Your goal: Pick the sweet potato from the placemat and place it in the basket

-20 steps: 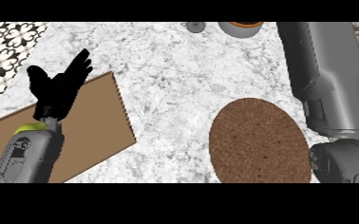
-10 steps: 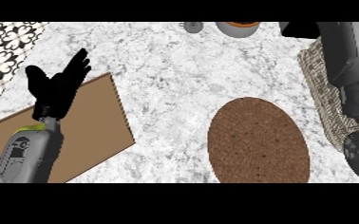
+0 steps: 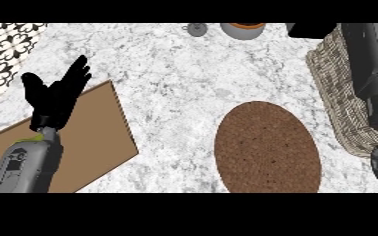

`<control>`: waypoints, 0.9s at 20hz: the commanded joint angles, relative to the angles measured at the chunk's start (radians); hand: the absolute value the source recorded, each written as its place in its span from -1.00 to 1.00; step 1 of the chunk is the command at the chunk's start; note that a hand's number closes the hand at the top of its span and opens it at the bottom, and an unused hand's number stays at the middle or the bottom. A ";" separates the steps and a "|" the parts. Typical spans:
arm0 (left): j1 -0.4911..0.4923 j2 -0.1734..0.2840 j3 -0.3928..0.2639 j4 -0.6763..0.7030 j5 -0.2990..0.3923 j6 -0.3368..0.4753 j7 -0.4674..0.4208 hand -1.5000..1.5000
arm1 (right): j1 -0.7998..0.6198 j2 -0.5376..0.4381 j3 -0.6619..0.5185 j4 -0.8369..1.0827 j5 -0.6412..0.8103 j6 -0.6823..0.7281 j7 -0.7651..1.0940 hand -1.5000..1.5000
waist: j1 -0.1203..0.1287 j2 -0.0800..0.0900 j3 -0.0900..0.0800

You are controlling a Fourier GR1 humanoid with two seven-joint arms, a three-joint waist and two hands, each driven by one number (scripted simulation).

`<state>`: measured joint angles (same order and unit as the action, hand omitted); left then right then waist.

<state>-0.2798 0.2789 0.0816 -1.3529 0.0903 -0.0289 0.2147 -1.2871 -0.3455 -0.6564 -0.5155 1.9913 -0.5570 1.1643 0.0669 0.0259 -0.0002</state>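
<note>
At the left side, about mid-height, the left hand is seen open, fingers straight, over a tan board cut off at the left. A brown oval placemat is shown bare on the marbled counter. At the right edge, a woven basket is partly covered by the grey right forearm. The right hand and the sweet potato cannot be made out. At the far edge, an orange-filled bowl and a small grey object are cropped. No writing is legible.
</note>
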 commanded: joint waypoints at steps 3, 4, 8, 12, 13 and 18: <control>0.070 0.005 0.002 -0.043 0.008 -0.021 -0.023 0.00 | 0.065 -0.040 -0.060 0.028 -0.001 -0.113 0.128 1.00 | -0.004 -0.004 0.001; 0.044 0.009 0.026 0.004 0.015 -0.018 -0.043 0.00 | 0.046 -0.006 -0.057 0.025 -0.003 -0.134 0.130 1.00 | -0.013 -0.004 0.000; 0.011 0.008 0.020 0.012 0.008 -0.006 0.019 0.00 | 0.141 0.019 -0.090 0.004 -0.025 -0.236 0.084 1.00 | -0.035 -0.011 0.001; 0.049 0.003 0.028 0.007 0.014 -0.011 -0.017 0.00 | 0.191 -0.032 -0.111 -0.085 0.062 -0.237 0.184 1.00 | -0.042 -0.011 -0.001; 0.033 0.018 0.035 -0.013 0.016 -0.012 0.001 0.00 | 0.193 -0.041 -0.141 -0.094 0.039 -0.267 0.173 -1.00 | -0.033 -0.009 0.001; 0.042 -0.014 0.010 -0.044 -0.003 0.012 0.004 0.00 | 0.213 -0.034 -0.202 -0.055 0.015 -0.280 0.121 -1.00 | -0.027 -0.011 0.002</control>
<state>-0.2332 0.2846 0.1038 -1.3711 0.0958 -0.0372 0.2024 -1.0810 -0.3700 -0.8299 -0.5786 2.0023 -0.7647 1.1260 0.0395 0.0164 0.0011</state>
